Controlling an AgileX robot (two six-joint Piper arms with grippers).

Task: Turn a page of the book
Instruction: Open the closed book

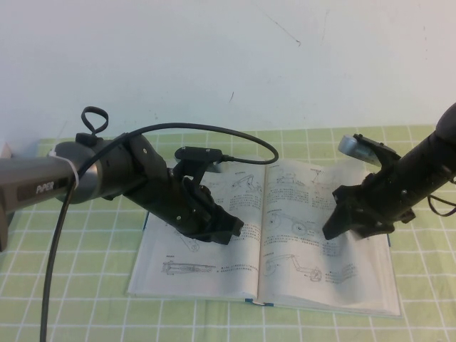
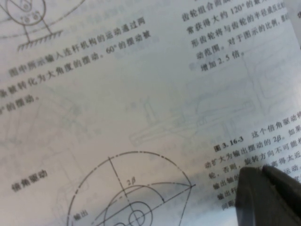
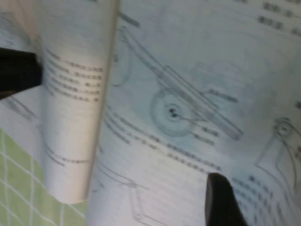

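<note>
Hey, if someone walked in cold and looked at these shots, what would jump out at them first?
The open book lying on the green checked cloth, its pages full of machine line drawings. Next, two black arms over it: the left gripper low on the left-hand page, the right gripper open at the right side. In the right wrist view, the page curls up off the book between the right gripper's fingers.

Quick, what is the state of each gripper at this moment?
Left gripper: low on the book's left-hand side; shut.
Right gripper: open over the right-hand side, a lifted page between its fingers.
</note>
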